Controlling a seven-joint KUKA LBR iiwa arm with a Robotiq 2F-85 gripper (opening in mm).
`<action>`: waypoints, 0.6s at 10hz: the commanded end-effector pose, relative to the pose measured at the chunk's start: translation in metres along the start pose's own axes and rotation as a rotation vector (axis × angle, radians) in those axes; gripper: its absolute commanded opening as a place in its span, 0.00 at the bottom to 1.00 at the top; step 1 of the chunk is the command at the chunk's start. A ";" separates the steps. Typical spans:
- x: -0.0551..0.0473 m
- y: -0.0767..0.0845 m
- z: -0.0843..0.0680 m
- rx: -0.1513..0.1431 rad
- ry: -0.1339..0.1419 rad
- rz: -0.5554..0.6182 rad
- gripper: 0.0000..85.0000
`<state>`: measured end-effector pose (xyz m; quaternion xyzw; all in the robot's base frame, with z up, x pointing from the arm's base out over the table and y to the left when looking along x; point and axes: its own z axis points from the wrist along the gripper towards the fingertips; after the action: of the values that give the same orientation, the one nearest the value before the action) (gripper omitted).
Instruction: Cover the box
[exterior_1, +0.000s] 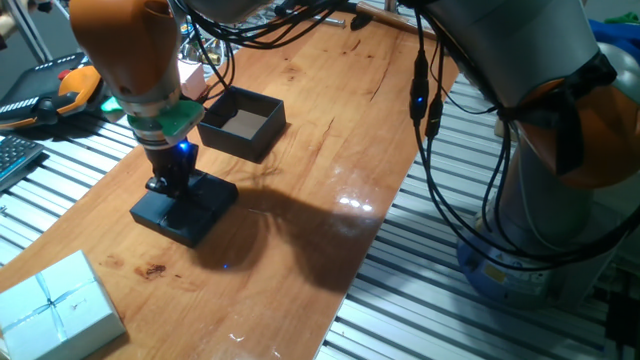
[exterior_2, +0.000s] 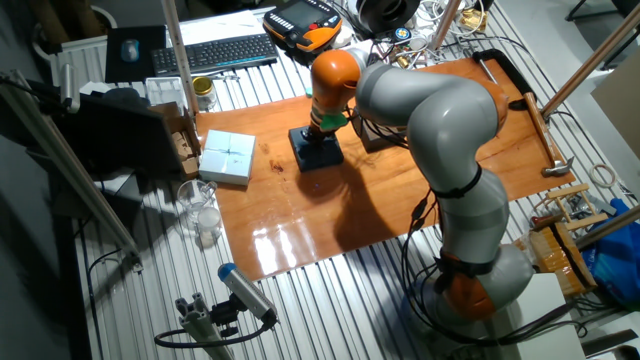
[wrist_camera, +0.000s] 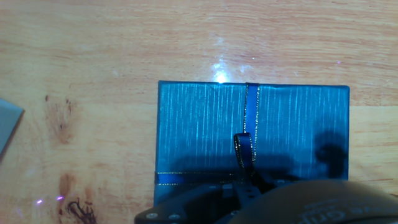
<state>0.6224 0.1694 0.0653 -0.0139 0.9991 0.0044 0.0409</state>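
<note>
The box (exterior_1: 243, 122) is black, square and open-topped with a brown floor, and stands on the wooden table (exterior_1: 320, 150). In front of it lies a flat dark lid (exterior_1: 185, 207) (wrist_camera: 249, 130) with a thin ribbon across it. My gripper (exterior_1: 165, 185) is lowered straight onto the lid's top, at the ribbon loop (wrist_camera: 242, 149). The hand view shows only a dark mass at its bottom edge, so the fingers' spacing is hidden. From the other fixed view the lid (exterior_2: 316, 150) shows under the orange wrist, and the arm hides part of the box.
A pale blue ribboned box (exterior_1: 55, 305) (exterior_2: 227, 157) sits near the table's corner, close to the lid. A keyboard (exterior_2: 215, 52) and an orange pendant (exterior_1: 70, 90) lie beyond the table edge. Cables (exterior_1: 425, 110) hang from the arm over the right edge.
</note>
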 end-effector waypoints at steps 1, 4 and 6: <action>0.000 0.000 -0.004 0.004 0.000 0.001 0.00; 0.002 -0.001 -0.013 0.004 0.002 0.001 0.00; 0.002 -0.002 -0.025 0.011 0.008 -0.010 0.00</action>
<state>0.6189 0.1674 0.0940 -0.0203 0.9992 -0.0020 0.0354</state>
